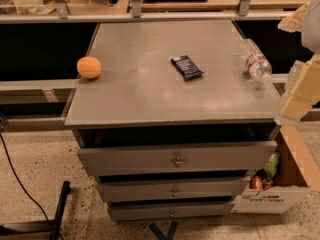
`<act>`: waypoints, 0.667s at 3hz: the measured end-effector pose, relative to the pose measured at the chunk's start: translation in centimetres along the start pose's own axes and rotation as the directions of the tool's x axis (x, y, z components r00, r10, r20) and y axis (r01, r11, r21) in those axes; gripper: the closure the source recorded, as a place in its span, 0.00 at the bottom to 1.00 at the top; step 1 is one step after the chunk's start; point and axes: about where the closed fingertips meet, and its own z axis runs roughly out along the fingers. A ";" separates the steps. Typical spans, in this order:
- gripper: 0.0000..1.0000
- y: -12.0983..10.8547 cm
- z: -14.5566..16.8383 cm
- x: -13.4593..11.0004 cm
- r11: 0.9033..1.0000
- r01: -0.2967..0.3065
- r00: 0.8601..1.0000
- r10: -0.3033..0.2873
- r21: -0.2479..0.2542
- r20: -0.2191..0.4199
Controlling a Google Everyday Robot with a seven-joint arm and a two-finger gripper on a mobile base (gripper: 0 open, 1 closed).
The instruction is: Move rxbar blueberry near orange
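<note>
The rxbar blueberry, a flat dark bar with faint white print, lies right of centre on the grey cabinet top. The orange sits at the top's left edge, well apart from the bar. My gripper shows as cream-coloured parts at the right edge of the view, above the cabinet's right front corner. It is to the right of the bar and holds nothing that I can see.
A clear plastic water bottle lies on its side at the cabinet's right edge. The drawers below stand slightly open. A cardboard box with items sits on the floor at the right. A black cable and stand lie at the left.
</note>
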 end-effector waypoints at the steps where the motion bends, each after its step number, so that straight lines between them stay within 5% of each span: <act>1: 0.00 0.0 0.0 0.0 1.000 0.000 1.000 0.000 0.000 0.000; 2: 0.00 -0.3 0.1 -0.6 1.000 0.019 1.000 -0.019 0.001 0.013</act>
